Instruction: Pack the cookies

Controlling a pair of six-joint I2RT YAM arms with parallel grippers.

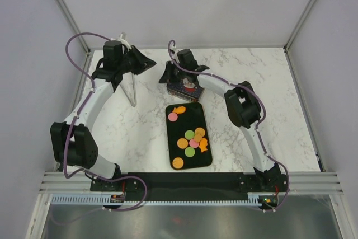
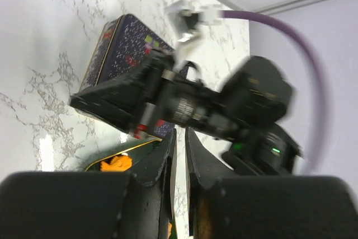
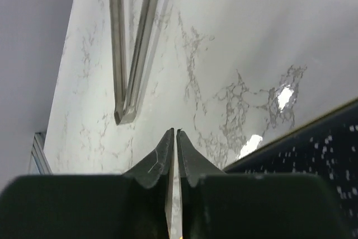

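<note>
Your left end effector (image 2: 179,138), right end effector (image 3: 175,138) hung shut, empty; cookies (image 1: 190,141) lay on tray (image 1: 187,117) beside tin (image 2: 120,43) for short carry.

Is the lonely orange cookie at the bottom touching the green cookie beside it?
Apart. Top view shows bare black tray between round orange cookie and round green cookie.

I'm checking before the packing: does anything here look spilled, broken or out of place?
Nothing is spilled: all the cookies lie on the black tray. Only two orange pieces stand out, one at the tray's far end, one beside the middle cluster. Their outlines are ragged, perhaps broken, perhaps shaped so.
</note>
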